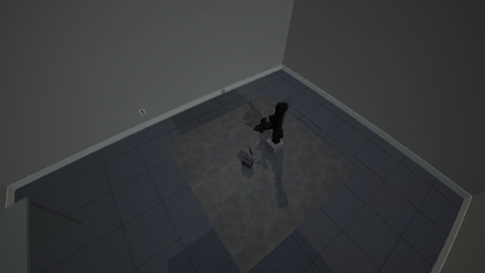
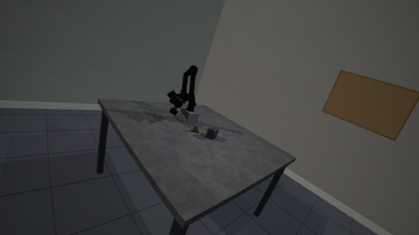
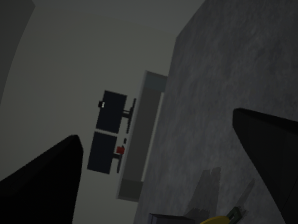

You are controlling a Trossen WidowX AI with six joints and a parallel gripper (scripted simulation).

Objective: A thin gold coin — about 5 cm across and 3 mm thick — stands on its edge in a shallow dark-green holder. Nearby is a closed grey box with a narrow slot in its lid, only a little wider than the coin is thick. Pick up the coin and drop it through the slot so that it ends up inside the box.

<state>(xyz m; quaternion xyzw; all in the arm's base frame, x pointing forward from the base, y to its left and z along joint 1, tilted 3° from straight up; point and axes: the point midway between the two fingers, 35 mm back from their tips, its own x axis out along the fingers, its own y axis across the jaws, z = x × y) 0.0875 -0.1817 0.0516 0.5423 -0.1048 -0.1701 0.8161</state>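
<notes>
The gold coin [image 1: 250, 152] [image 2: 195, 129] [image 3: 215, 220] stands on edge in the small dark green holder [image 2: 191, 131] [image 3: 236, 214] on the table. The grey box [image 1: 248, 163] [image 2: 212, 133] [image 3: 170, 219] stands beside the holder; its slot cannot be made out clearly. In the wrist view only parts of coin, holder and box show at the bottom edge. My gripper [image 1: 256, 129] [image 2: 173, 111] [image 3: 157, 131] is open, with wide-apart fingers and nothing between them. It is above the table, off to the side of the coin and away from it.
The arm rises from a pale block [image 1: 275, 147] [image 2: 190, 116] near the holder. The grey table [image 1: 236, 211] [image 2: 187, 171] [image 3: 225, 75] bears these things. Two dark monitors [image 3: 111, 111] [image 3: 102, 152] show far beyond it in the wrist view.
</notes>
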